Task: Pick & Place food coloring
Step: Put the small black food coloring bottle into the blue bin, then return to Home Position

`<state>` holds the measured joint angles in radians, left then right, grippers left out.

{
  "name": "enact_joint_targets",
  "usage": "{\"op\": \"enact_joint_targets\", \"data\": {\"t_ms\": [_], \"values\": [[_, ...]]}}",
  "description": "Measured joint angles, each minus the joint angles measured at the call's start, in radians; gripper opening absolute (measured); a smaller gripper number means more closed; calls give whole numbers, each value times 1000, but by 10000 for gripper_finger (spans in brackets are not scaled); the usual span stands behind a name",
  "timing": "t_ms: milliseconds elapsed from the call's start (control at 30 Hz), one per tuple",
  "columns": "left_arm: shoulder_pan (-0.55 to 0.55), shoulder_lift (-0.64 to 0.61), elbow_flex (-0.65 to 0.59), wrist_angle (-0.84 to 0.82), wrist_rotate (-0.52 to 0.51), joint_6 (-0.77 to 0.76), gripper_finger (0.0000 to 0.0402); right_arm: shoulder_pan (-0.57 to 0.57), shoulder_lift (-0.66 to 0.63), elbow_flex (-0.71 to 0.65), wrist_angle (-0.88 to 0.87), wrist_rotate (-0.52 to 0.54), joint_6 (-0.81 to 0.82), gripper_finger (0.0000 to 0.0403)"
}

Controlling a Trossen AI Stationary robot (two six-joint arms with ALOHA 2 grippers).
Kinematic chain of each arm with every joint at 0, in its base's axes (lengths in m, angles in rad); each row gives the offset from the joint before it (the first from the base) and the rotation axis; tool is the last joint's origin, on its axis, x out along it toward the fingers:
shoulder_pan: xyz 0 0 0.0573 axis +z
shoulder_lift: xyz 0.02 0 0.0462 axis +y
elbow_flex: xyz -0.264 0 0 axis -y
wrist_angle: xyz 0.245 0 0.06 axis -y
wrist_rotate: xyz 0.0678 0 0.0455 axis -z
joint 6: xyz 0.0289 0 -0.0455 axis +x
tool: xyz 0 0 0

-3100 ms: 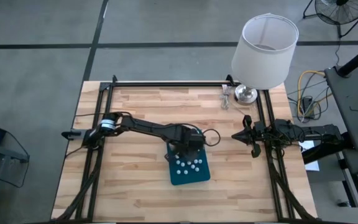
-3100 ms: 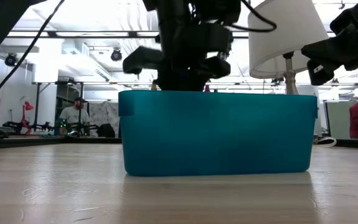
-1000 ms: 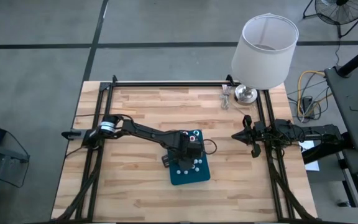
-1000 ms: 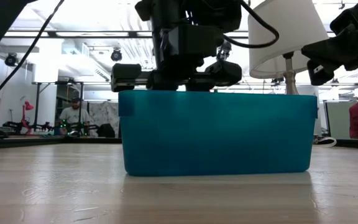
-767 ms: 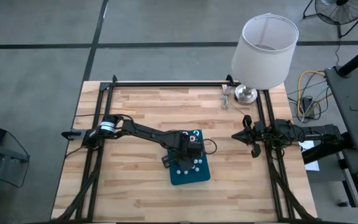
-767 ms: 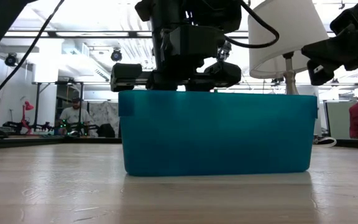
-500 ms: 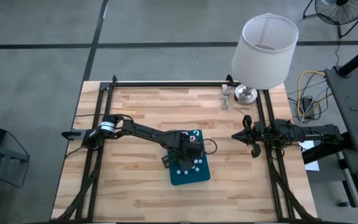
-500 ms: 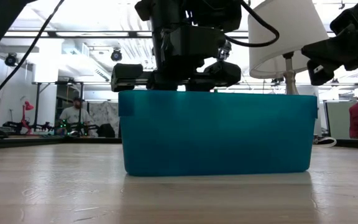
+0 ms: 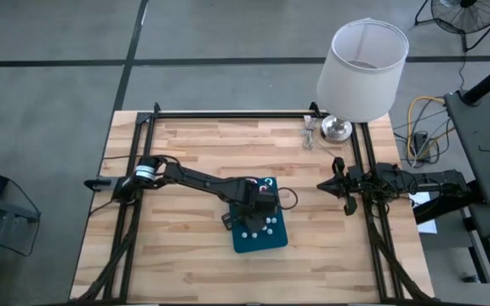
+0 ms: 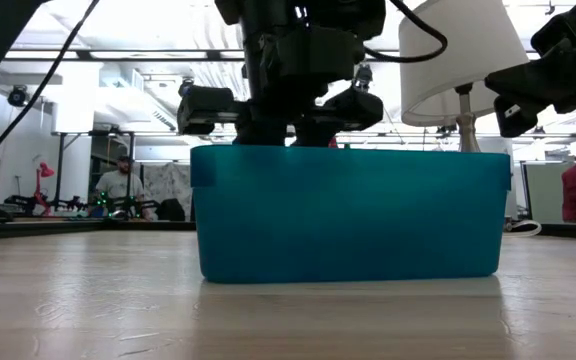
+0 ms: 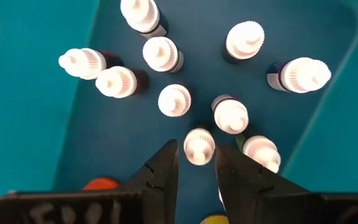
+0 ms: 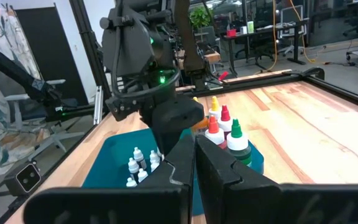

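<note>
The teal tray [image 9: 279, 239] stands at the table's middle, also in the low view [image 10: 348, 212]. Several small white-capped food coloring bottles [image 11: 166, 56] stand upright in it. A few taller bottles with red, yellow and green tops [image 12: 224, 128] stand at its far end. My left gripper [image 11: 196, 149] points down into the tray, its fingers part open over one small bottle [image 11: 199, 145]. My right gripper [image 9: 331, 184] is shut and empty, held above the table's right edge. My left gripper holds nothing yet; the white cap [image 11: 199, 138] of one small bottle shows between its two fingers, at their free ends. The fingers come from above, pointing down. The bottle stands upright below them, among the others.
A white-shaded lamp [image 9: 360, 68] stands at the far right corner, with small clear items [image 9: 310, 133] beside its base. A dark metal frame [image 9: 228, 114] runs along the table's edges. People show in the room behind the table in the low view [image 10: 118, 185].
My left gripper has moved down a little in the last half second, after keeping still low in the tray. The tray has not moved.
</note>
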<state>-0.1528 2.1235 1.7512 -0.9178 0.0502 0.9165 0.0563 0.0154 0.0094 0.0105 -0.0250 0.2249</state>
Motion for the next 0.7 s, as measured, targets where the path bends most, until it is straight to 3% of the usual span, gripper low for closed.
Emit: {"op": "enact_joint_targets", "data": {"t_ms": [433, 700], "values": [[0, -2, 72, -70, -26, -88, 79, 0, 0, 0, 0, 0, 0, 9], [0, -66, 81, -80, -26, -158, 79, 0, 0, 0, 0, 0, 0, 9]]}}
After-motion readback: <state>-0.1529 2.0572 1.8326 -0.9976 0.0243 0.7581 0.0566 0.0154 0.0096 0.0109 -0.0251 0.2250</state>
